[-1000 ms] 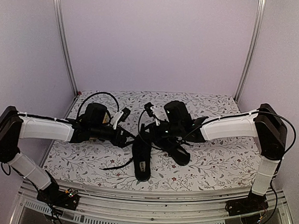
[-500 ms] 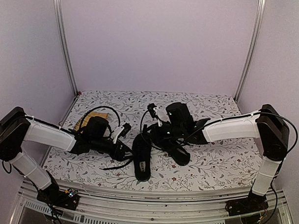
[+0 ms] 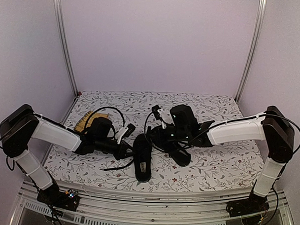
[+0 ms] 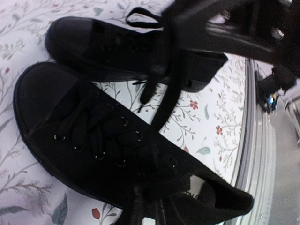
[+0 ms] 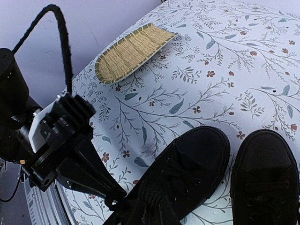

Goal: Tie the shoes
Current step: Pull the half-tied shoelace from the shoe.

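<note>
Pinching a lace point(image 4: 157, 101), nearly shut, left claw point(image 5: 114, 197) is sitting at the shoes point(image 3: 143, 159), right of the mat point(image 5: 133, 51); right claw point(image 3: 161, 136) is sitting closed, contents unclear. Risk: lace slipping out, tug dragging shoe.

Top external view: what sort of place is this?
Likely a lab robot cell: plain walls framed by aluminium posts, a floral-cloth table, and a left arm and right arm bolted to a rail at its near edge.

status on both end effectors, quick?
Left end effector: closed, apparently pinching a shoe lace.
Right end effector: closed; whether it holds anything cannot be told.
</note>
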`<state>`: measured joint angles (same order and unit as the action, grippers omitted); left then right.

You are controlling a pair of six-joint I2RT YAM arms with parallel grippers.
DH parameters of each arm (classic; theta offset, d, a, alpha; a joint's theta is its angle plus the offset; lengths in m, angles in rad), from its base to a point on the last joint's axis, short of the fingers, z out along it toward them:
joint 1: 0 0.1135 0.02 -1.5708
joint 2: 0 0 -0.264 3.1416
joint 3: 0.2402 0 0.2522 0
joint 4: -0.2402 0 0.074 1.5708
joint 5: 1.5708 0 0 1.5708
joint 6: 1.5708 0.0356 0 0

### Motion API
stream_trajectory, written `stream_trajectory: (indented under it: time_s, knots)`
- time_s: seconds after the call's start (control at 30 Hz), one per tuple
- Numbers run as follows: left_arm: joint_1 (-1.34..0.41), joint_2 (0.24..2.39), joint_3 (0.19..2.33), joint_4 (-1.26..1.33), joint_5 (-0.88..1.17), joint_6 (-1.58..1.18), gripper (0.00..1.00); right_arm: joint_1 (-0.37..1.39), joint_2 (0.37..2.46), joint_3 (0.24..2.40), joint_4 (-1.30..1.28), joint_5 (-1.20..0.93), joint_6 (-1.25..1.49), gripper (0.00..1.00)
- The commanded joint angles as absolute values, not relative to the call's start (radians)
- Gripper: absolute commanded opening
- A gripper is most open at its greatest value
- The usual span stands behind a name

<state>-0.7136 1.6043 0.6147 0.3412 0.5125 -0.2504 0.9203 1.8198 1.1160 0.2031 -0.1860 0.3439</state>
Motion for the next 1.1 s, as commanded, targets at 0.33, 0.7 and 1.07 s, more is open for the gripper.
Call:
stream_trajectory:
  time_s: [0.33,0.7,1.07]
  knots:
    - [-0.726,1.571,0.575,0.326,0.444,-0.283,0.0,0.914,1.514,0.864,0.055,0.114,0.54,0.02]
    - [-0.726,1.535,0.518,0.25,0.37,-0.339,0.0,0.908,1.46,0.701,0.019,0.133,0.644,0.02]
    - [-0.727,1.524,0.494,0.274,0.42,-0.365,0.0,0.908,1.424,0.65,0.051,0.102,0.687,0.02]
